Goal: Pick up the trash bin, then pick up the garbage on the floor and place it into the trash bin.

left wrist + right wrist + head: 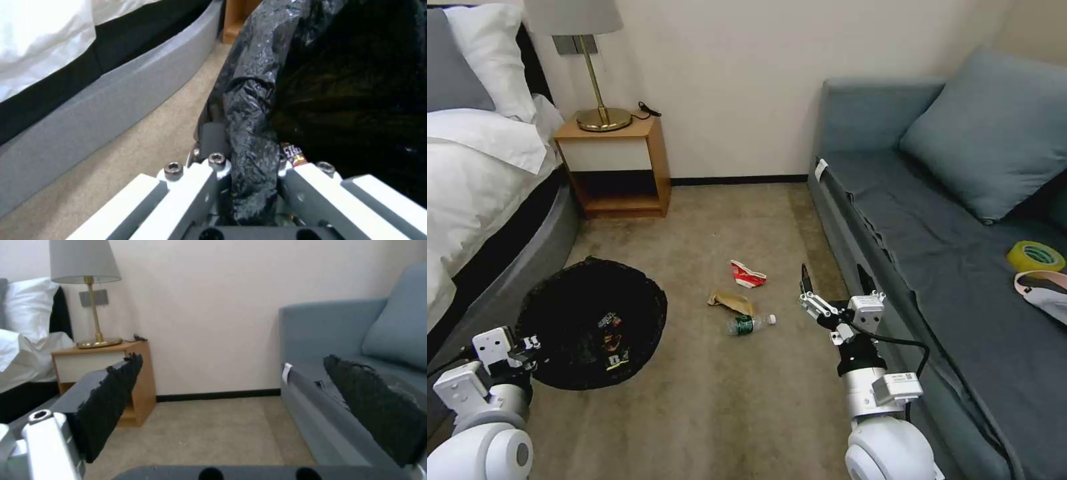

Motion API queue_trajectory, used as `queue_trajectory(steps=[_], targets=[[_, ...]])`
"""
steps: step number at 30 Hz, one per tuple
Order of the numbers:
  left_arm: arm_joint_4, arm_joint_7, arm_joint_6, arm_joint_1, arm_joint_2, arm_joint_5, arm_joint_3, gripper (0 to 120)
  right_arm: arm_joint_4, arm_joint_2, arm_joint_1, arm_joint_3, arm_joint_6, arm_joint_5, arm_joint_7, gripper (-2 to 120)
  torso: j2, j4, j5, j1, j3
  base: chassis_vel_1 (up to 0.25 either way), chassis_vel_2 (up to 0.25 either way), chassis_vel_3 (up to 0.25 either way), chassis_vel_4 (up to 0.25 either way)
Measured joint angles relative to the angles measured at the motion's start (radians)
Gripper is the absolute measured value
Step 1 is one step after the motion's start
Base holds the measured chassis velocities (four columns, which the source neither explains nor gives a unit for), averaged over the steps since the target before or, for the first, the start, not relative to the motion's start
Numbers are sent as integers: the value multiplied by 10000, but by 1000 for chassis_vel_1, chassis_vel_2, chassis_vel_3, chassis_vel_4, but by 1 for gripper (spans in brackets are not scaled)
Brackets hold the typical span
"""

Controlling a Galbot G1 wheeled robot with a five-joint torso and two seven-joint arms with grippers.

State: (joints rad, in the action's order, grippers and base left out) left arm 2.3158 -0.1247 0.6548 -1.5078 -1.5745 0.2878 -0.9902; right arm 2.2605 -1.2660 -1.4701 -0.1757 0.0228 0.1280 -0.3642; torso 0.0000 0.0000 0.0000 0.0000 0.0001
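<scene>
Our left gripper (249,173) pinches the trash bin (594,320) rim by the bed (487,200). Our right gripper (835,283), spread wide, hangs beside the sofa (934,220). The green-label bottle (750,324) lies flat, cap toward the sofa; its words are too small to read.

Head view looks down the floor; right wrist faces the same nightstand (620,157) (lower, level).

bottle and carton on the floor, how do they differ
The small clear plastic bottle with a green label lies on its side, intact; the crushed red-and-white carton is flattened and crumpled. The bottle lies nearer the robot, the carton nearer the wall. Both rest on the beige carpet, outside the bin.
</scene>
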Motion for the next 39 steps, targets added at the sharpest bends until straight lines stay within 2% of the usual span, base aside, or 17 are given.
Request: queue_trajectory(steps=[39], targets=[[360, 0, 88, -171, -60, 179, -286, 1, -542, 79, 255, 475, -46, 43, 139, 100, 0, 0, 0, 0, -1, -63, 61, 61, -64]])
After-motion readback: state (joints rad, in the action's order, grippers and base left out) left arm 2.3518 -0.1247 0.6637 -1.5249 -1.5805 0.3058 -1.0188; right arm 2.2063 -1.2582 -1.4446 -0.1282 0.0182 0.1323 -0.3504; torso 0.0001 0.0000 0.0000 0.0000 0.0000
